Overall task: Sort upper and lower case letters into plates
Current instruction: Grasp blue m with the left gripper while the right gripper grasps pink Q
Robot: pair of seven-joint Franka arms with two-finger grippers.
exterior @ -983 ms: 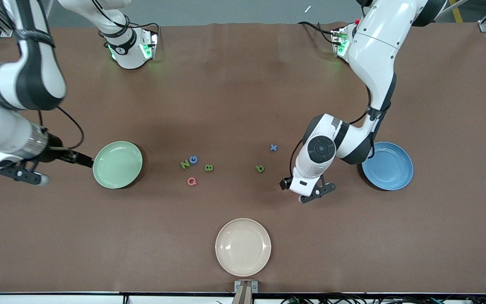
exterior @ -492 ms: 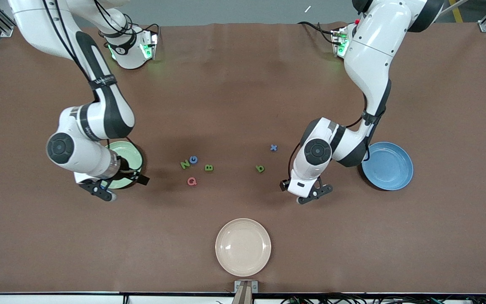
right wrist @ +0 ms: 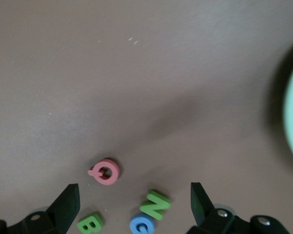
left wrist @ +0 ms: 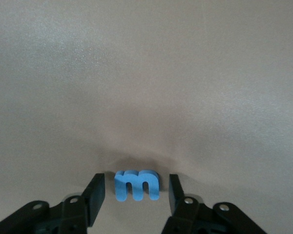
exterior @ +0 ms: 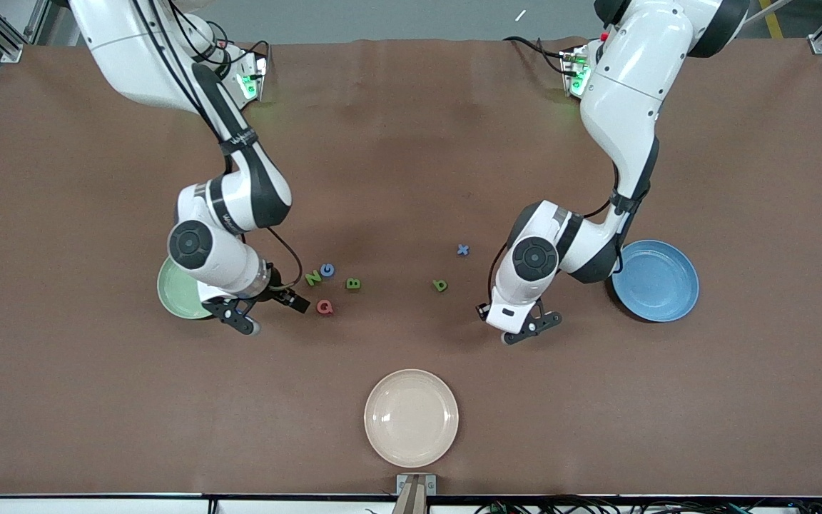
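My left gripper straddles the blue m, not clamped yet.
m lies flat on the table between my half-open fingers; looks light, thin, probably foam, so pinch its side edges low. Right gripper wide open, empty, over the pink Q.

Even, soft overhead light; faint shadows under both arms on the brown table. Slight glare on the cream plate. Right wrist view mildly motion-blurred; front view sharp
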